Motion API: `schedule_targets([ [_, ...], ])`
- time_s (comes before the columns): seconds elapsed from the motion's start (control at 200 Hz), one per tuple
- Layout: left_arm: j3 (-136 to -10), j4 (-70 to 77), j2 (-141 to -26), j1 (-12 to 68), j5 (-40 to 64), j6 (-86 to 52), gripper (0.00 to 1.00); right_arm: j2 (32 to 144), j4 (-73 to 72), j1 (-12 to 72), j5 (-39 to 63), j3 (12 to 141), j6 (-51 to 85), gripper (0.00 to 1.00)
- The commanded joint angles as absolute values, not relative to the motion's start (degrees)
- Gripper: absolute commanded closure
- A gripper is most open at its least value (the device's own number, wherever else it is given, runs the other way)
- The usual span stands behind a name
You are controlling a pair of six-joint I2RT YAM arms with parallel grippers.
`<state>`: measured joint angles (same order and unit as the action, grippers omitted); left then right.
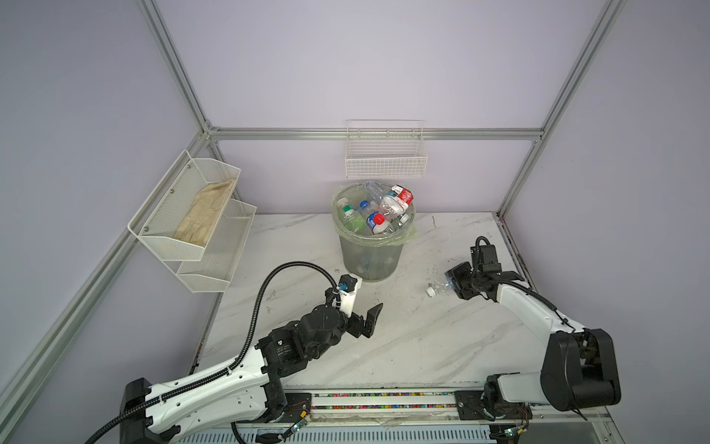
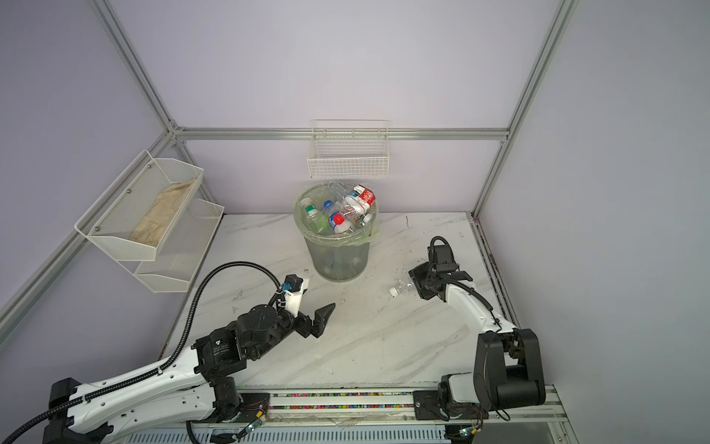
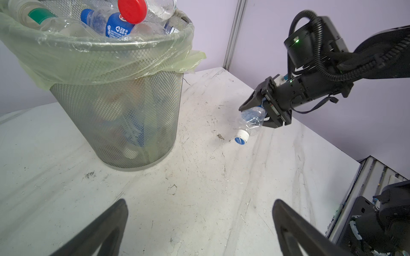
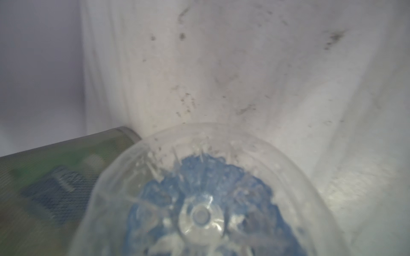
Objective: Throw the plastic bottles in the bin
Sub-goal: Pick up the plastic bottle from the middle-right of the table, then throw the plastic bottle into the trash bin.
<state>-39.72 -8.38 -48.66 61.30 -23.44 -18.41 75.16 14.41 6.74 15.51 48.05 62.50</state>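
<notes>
The bin [image 1: 369, 258] [image 2: 338, 258] [image 3: 124, 106], grey mesh with a pale green liner, stands at the back middle of the table. It is heaped with plastic bottles [image 1: 375, 220] [image 2: 338, 220] [image 3: 115, 26]. To its right, my right gripper [image 1: 451, 283] [image 2: 415, 283] [image 3: 258, 112] is shut on a crumpled clear bottle [image 1: 441, 286] [image 2: 402, 287] [image 3: 249, 123], whose white cap points down close to the table. The right wrist view is filled by that bottle's base [image 4: 202, 215], with the bin's wall [image 4: 44, 177] beside it. My left gripper [image 1: 369, 303] [image 2: 319, 303] [image 3: 199, 206] hovers open and empty, in front of the bin.
A white wire basket [image 1: 386, 161] hangs on the back wall just above the bin. A white mesh two-tier shelf [image 1: 215, 253] holding a beige cloth [image 1: 205, 211] sticks out from the left wall. The marble table [image 1: 403, 346] is scuffed, and a metal rail [image 1: 384, 399] runs along the front.
</notes>
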Motion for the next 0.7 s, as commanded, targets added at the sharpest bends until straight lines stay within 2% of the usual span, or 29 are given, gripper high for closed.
schedule_targets([
  [0.0,-37.8,-7.3,-47.7,61.7,-24.3,-18.5,0.0,68.4,-9.9,6.6,25.9,42.9,60.0,1.0],
  [0.085,-37.9,-7.6,-47.0,61.7,-25.0,-18.4,0.0,64.3,-18.7,7.0,28.7,42.7,58.0,1.0],
  [0.275,-34.9,-5.2,-40.2,61.7,-28.4,-18.6,0.0,64.6,-1.1,15.2,24.3,62.7,35.0,1.0],
  [0.445,-31.7,-6.7,-32.6,60.0,-32.8,-23.3,0.0,68.5,1.9,24.4,21.6,74.2,26.1,1.0],
  [0.54,-32.0,-13.3,-30.9,55.4,-29.6,-28.3,0.0,71.1,3.4,28.7,19.4,79.5,22.2,1.0],
  [0.695,-32.4,-20.6,-33.4,47.0,-18.9,-33.7,0.0,75.3,7.7,34.7,14.9,88.3,16.1,1.0],
])
